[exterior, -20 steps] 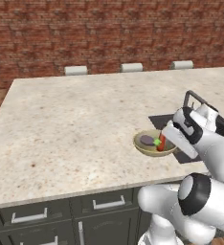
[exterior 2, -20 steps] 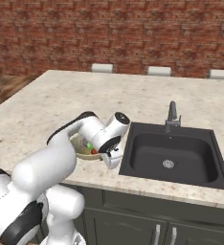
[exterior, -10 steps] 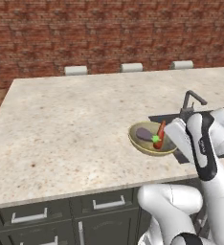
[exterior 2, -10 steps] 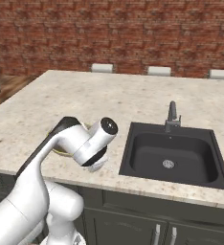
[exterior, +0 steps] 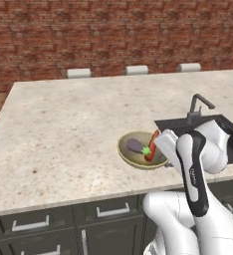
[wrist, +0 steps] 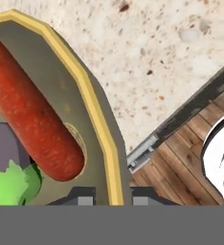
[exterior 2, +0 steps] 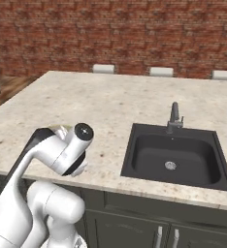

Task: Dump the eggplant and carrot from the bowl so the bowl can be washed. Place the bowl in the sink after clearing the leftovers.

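— What has changed since a moment ago?

— The shallow round olive-yellow bowl (exterior: 141, 151) has come up off the speckled beige stone counter (exterior: 68, 129) a little and tipped, its far rim higher than before, and my arm has carried it left, away from the sink. The base has not driven; the brick wall (exterior: 113, 30) sits where it did.

— And your pincer?

— My gripper (wrist: 113, 195) is pinched nearly shut on the bowl's rim, one dark finger (wrist: 80, 195) inside the wall and the other outside (the yellow edge runs straight down between them in the hand view).

— What is in the bowl?

— The stubby dark purple eggplant (exterior: 136, 145) with its bright green cap lies in the greenish hollow, and the tapered orange-red carrot (exterior: 152, 145) leans just beside it, touching the cap end. Both are inside the bowl.

— Where is the sink?

— The rectangular matte black sink (exterior 2: 176, 157) with the round silver drain is to my right, the dark grey angular faucet (exterior 2: 174, 117) at its far edge. The bowl is near it but over the counter, close to the front edge.
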